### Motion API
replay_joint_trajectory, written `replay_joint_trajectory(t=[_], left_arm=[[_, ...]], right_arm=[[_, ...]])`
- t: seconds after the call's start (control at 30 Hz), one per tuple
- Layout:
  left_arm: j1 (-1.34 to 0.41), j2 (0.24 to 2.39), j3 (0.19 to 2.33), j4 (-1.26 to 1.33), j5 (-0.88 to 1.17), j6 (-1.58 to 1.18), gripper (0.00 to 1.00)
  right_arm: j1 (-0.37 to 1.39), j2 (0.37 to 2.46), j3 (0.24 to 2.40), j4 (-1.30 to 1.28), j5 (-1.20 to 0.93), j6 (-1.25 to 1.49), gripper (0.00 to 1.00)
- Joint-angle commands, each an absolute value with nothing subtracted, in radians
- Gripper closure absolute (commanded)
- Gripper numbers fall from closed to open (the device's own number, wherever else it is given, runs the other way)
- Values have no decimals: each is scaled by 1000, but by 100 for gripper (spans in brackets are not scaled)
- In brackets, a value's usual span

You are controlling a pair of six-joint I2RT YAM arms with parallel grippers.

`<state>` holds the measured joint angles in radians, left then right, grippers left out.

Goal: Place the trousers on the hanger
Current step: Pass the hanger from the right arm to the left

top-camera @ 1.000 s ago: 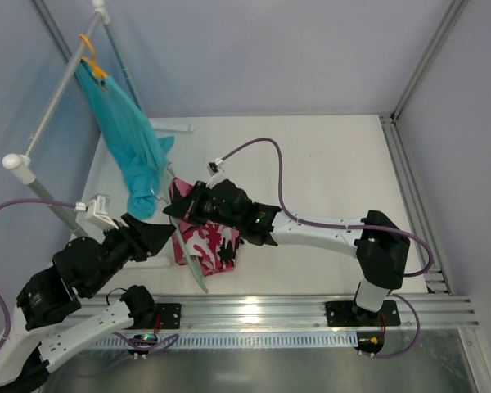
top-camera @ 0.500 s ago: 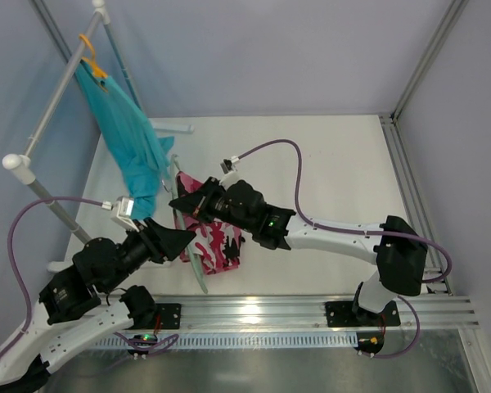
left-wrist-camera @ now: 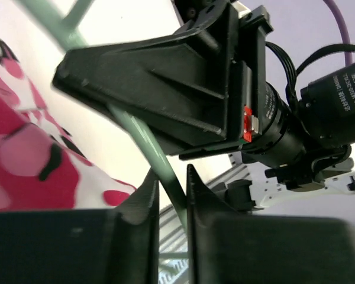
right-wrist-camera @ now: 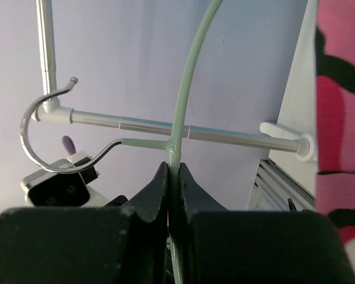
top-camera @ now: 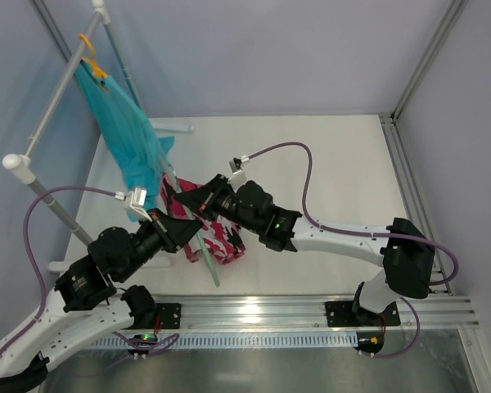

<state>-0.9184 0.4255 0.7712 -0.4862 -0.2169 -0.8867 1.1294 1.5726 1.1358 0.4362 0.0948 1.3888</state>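
Right gripper (right-wrist-camera: 173,168) is clenched on the hanger (right-wrist-camera: 189,77). In its own wrist view the two black fingers (right-wrist-camera: 151,189) press together on the pale green rod just below the joint where the metal hook (right-wrist-camera: 29,130) branches off to the left. Behind the hook the white rack (right-wrist-camera: 165,127) crosses the frame, and the trousers (right-wrist-camera: 343,89) fill the right edge.

Left gripper (left-wrist-camera: 171,188) has the same green rod (left-wrist-camera: 142,142) running between its fingertips (left-wrist-camera: 148,195) at the bottom centre of its wrist view. The gap is narrow, but I cannot tell whether the fingers pinch the rod or only bracket it. Above them in that view the right gripper (left-wrist-camera: 154,83) spans the upper middle, and pink camouflage cloth (left-wrist-camera: 23,154) lies at the left.

From the top camera the two grippers (top-camera: 188,228) (top-camera: 180,199) meet left of centre. The hanger (top-camera: 209,266) slants from there toward the lower centre of the frame. The trousers (top-camera: 225,237) hang from the hanger, off the table (top-camera: 327,155), just beside and under the grippers, touching the rod. At the upper left a teal garment (top-camera: 131,139) hangs from an orange hanger (top-camera: 90,51) on the rack (top-camera: 53,106).
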Motion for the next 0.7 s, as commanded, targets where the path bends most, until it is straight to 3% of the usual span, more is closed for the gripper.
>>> replay_joint_trajectory(t=[0.0,0.23,0.3,0.5,0.67], left_arm=[[-922,442,818,-389,-196,-874,96],[-922,440,882,-425,-258,-862,99],[-922,434,903,-434,-281,-858,99],[-922,428,969,-541,-348,-891,100],[-922,342,959,-561,-379,-908,100]], right_arm=[[1138,1496,1152,617,109,1385,96],[1132,1476,1115,620,117,1396,96],[1121,1482,1120,606,86,1396,91],[1095,1433,1062,560,83,1367,46],[1083,1342,1008,453,94,1306,39]])
